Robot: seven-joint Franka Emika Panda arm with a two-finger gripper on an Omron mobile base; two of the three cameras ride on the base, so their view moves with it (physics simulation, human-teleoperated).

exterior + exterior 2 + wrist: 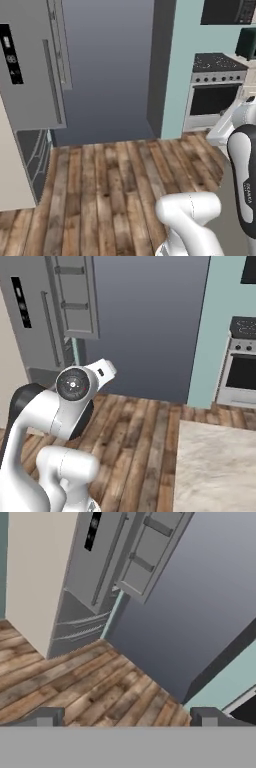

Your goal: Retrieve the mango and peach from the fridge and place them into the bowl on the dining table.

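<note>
The fridge (30,75) is standing at the left of both base views with its left door open and its right door (75,298) swung wide, showing the inner racks on that door; the interior is facing away from the cameras, so its shelves are not being seen. Neither the mango nor the peach is appearing anywhere in these pictures, and whether either is sitting inside the fridge cannot be told. The gripper (125,717) is standing spread wide in the hand view, its two dark fingertips (47,716) well apart with nothing between them, and it is looking across the wooden floor (110,190) toward the fridge drawers and the open doors. The arm is folding low above the base, well apart from the fridge. A pale marbled slab, judged to be the worktop (217,466), is showing at the lower right of the right base view; the bowl is not being seen on the part that is showing. A stove (215,90) is standing at the far right. Judgement: the doors are already open, but no fruit is in hand, so both retrievals and both placements are remaining. The base is likely needing to move round to face the open compartment first.
</note>
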